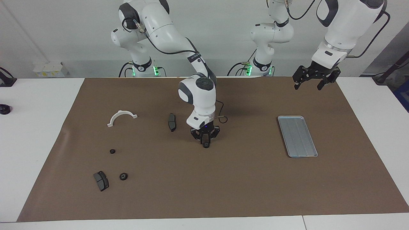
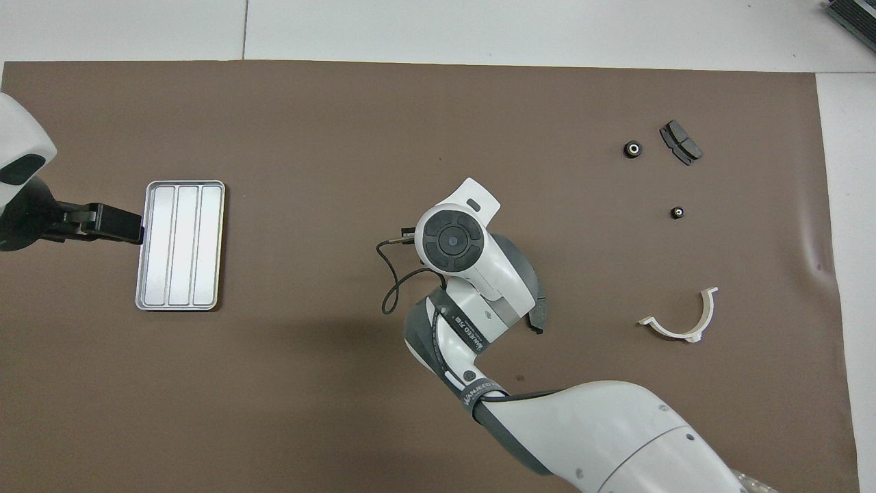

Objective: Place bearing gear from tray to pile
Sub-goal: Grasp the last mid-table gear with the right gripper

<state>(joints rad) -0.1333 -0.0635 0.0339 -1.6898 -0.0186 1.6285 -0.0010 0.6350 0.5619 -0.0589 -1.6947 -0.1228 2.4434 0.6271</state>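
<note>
Brown matting covers most of the white tabletop (image 1: 41,134), with the silver tray (image 1: 297,136) lying bare toward the left arm's end. Near the middle, well apart from the tray, the right gripper (image 1: 205,141) points straight down with its jaws part open over a small black bearing gear (image 1: 206,145), at or just above the mat. A dark brake pad (image 1: 172,122) lies just beside that gripper, on the side away from the tray. Much farther from the tray sits the pile: two black gears (image 1: 112,151) (image 1: 123,176), loosely spread, with another brake pad (image 1: 101,180) and a white half-ring bracket (image 1: 121,117) close by. High above the mat's edge, nearer the robots than the tray, the left gripper (image 1: 313,81) hangs with jaws released.
</note>
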